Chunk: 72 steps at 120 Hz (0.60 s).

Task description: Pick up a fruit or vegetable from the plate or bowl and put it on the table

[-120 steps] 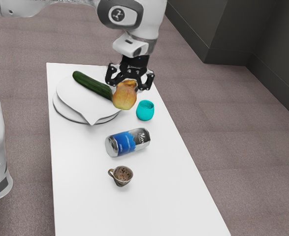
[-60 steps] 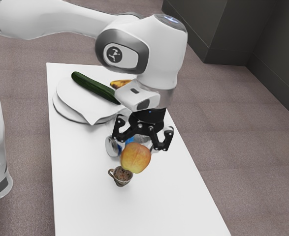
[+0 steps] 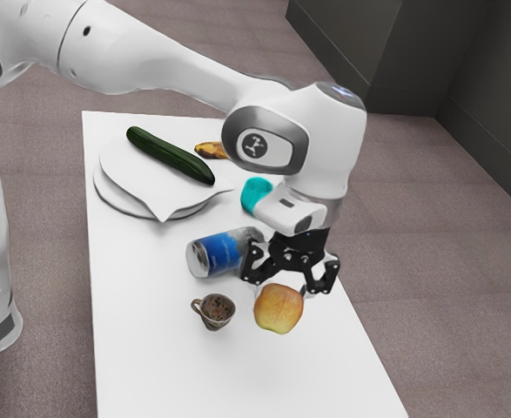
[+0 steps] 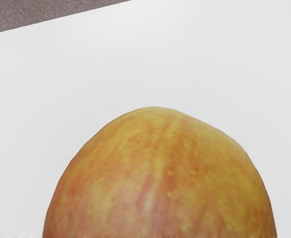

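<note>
the tool (image 3: 283,288) is clamped on the apple (image 3: 279,309), holding it over the tabletop (image 3: 155,357). it should handle as firm and fairly light, but slick-skinned and easily bruised; best gripped across its widest sides and lowered gently.

Bright, diffuse light; tabletop (image 3: 159,370) near-white; floor (image 3: 429,244) dimmer; faint sheen on apple (image 4: 157,183).
</note>
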Tool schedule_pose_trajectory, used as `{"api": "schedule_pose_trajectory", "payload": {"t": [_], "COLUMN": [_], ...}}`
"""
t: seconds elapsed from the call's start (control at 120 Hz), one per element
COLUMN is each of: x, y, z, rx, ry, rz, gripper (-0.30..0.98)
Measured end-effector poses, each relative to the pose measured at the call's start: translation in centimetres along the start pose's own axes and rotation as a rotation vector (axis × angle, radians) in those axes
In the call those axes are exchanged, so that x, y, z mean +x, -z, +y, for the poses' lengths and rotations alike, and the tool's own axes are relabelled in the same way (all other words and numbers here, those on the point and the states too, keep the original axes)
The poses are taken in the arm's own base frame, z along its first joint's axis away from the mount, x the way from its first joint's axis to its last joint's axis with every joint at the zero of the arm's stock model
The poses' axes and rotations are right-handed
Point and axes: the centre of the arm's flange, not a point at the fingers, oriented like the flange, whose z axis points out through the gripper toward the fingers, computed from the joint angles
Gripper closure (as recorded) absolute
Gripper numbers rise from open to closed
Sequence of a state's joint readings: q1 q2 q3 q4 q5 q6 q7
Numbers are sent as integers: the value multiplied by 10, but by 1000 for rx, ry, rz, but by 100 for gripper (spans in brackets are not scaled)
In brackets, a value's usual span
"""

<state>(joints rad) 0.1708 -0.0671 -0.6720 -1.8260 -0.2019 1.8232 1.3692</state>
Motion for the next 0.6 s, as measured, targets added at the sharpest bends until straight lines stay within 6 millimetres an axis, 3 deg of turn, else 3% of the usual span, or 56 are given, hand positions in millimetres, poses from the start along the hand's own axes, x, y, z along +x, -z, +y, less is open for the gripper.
{"api": "schedule_pose_trajectory", "payload": {"t": [0.167, 0.275, 0.408, 0.6], "x": [-7, -13, -24, -37], "y": [-20, -31, -30, -25], "z": [-12, -18, -22, -26], "rx": [-20, -37, -23, 0], "ry": [24, 46, 92, 165], "rz": [11, 8, -25, -59], "gripper": [46, 24, 10, 3]}}
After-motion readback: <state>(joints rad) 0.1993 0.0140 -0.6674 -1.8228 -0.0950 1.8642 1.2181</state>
